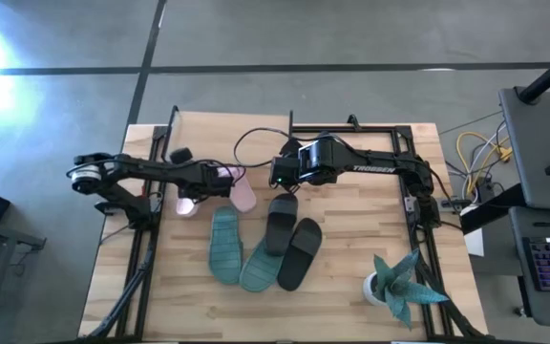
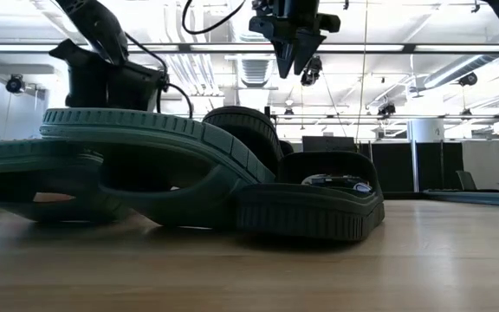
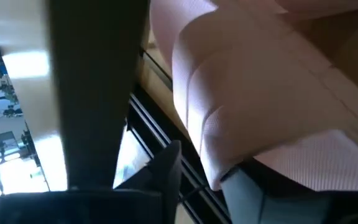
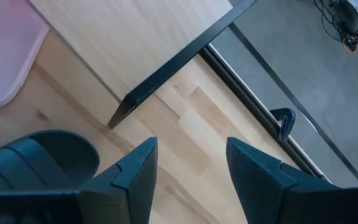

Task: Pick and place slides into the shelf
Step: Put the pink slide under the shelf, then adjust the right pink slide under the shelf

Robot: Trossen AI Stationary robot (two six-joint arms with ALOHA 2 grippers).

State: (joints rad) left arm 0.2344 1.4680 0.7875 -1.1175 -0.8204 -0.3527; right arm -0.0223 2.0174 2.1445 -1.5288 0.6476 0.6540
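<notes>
**A:** Left end effector [image 1: 225, 176] is right on 1 pink slide [image 1: 243, 194]. The left wrist view is filled with that pale ribbed rubber, pressed up against 1 dark finger [image 3: 98, 93].

**B:** Clamped on it or let go?

**A:** Not clamped; its fingers are apart. The other pink slide [image 1: 187, 204] lies just beside that end effector, on the right arm's side.

**B:** And the right end effector [image 1: 279, 178]?

**A:** It hangs high with its fingers apart and nothing between them. Just beneath and in front of it lies the toe of 1 black slide [image 1: 281, 223], with the shelf [image 4: 135, 43], a pale board with a black frame edge, just past its fingertips.

**B:** The rest of the slides?

**A:** All are on the worktop [image 1: 351, 229], farther from both end effectors. The second black slide [image 1: 300, 252] lies alongside the first, touching it. 2 teal slides [image 1: 224, 247] sit next to the black pair; the one nearer the black pair lies partly under the first black slide. A potted plant [image 1: 396, 282] stands well away from the right end effector.
</notes>
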